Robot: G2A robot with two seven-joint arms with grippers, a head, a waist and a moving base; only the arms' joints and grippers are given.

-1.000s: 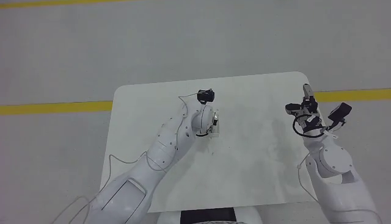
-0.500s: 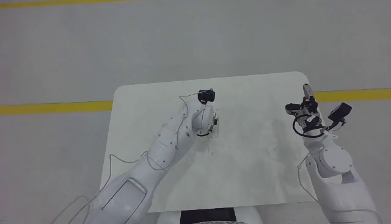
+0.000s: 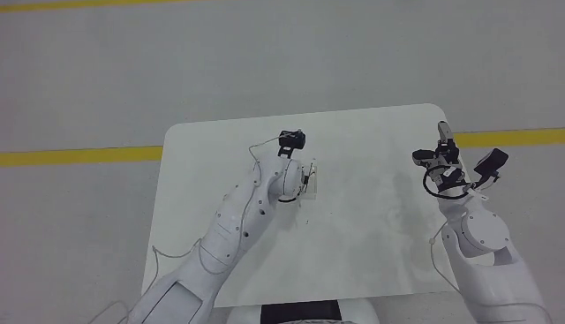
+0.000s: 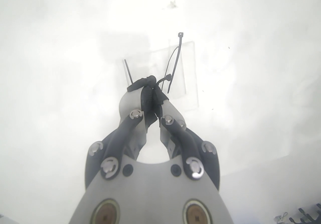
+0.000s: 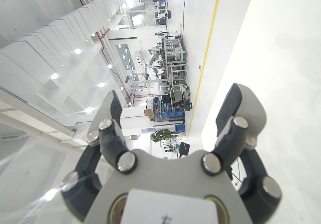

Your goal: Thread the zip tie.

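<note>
Fingers of my left claw (image 4: 150, 87) are pinched together on a black zip tie (image 4: 164, 78). That arm is stretched to the middle of the desk (image 3: 380, 236), wrist tipped down over a clear plate (image 4: 190, 71). A second tie (image 4: 176, 60) lies on that plate. My right claw (image 5: 175, 99) gapes wide, raised at the desk's right edge and aimed level across the room.

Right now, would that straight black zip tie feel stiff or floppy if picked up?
Likely springy, not limp: the zip tie holds a straight line on the clear tray. Probably light, being thin; a nudge may skid it.
</note>
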